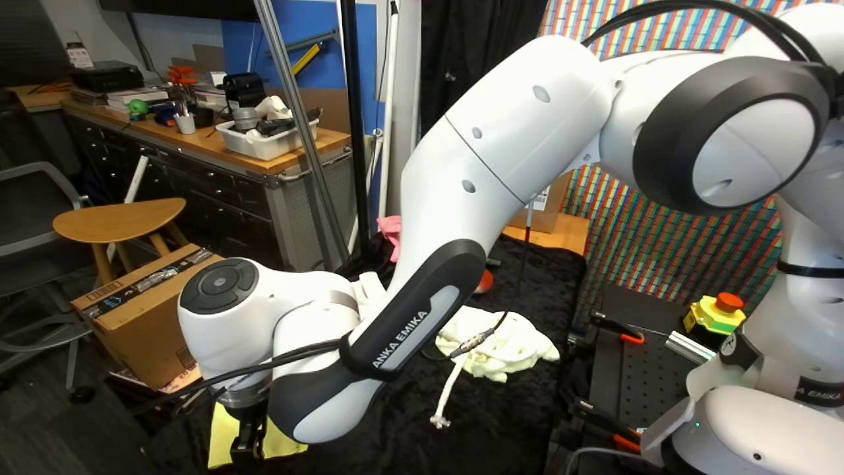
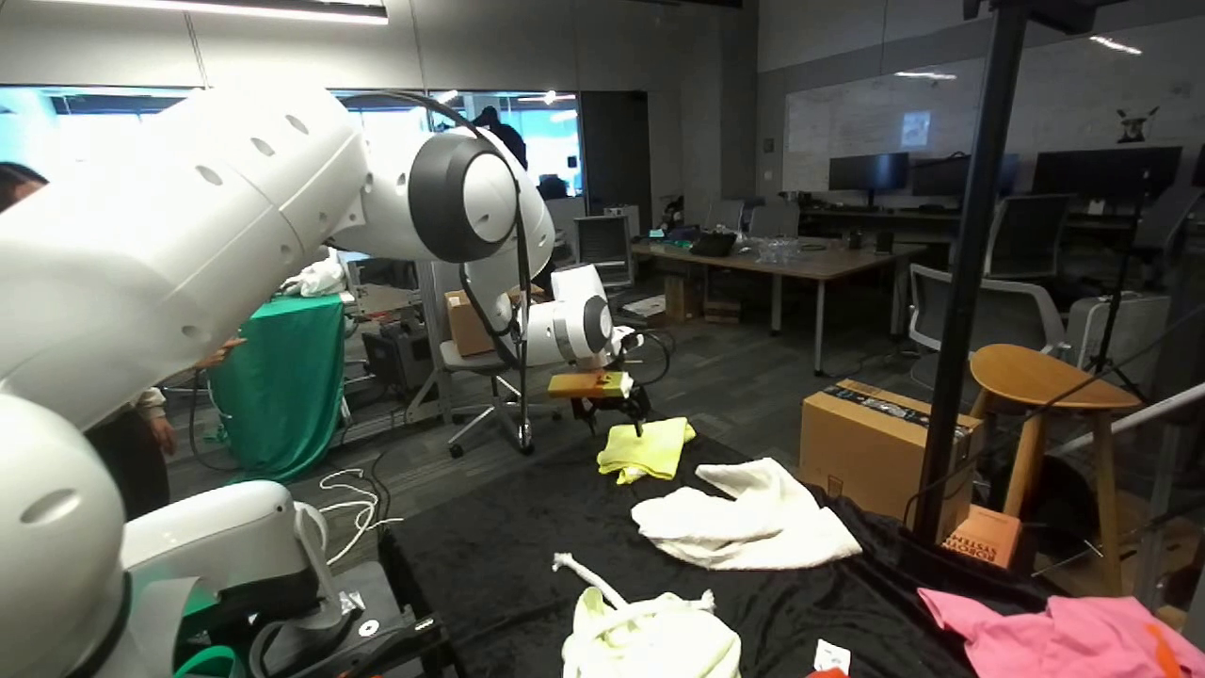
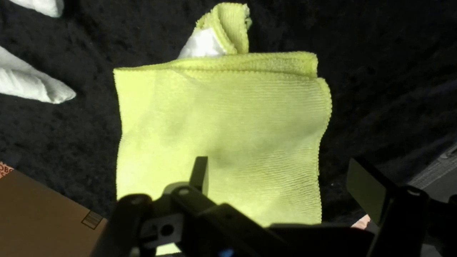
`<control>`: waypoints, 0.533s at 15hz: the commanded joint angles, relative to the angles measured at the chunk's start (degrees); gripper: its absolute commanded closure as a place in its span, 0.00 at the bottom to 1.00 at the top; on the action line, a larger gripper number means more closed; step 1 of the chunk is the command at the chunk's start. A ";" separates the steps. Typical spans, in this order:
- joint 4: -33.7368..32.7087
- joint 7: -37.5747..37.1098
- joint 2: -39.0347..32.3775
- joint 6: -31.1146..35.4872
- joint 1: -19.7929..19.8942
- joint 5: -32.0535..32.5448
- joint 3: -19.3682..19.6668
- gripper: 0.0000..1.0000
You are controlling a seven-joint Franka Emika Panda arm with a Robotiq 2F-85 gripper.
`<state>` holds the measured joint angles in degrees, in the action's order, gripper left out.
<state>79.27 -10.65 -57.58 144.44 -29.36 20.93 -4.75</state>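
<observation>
Your black two-fingered pincer [image 3: 276, 166] stands wide over the folded yellow ribbed cloth [image 3: 221, 117]; probably lining up, so next lower carefully.

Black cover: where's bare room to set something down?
Widest bare patch on the black cover: in an exterior view, left of the white cloth, between yellow cloth and cream bundle. A smaller gap lies between white cloth and pink cloth. Crowded: the yellow cloth, with the open gripper above and white cloth close by.
</observation>
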 commanded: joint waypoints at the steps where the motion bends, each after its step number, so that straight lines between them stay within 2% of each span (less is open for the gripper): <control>1: -5.77 -0.66 -3.59 -1.09 -1.48 -1.97 1.42 0.00; 8: -10.24 -1.11 -6.60 -3.25 -1.81 -2.17 2.35 0.00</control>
<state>74.04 -11.56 -61.31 142.99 -30.08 20.49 -3.75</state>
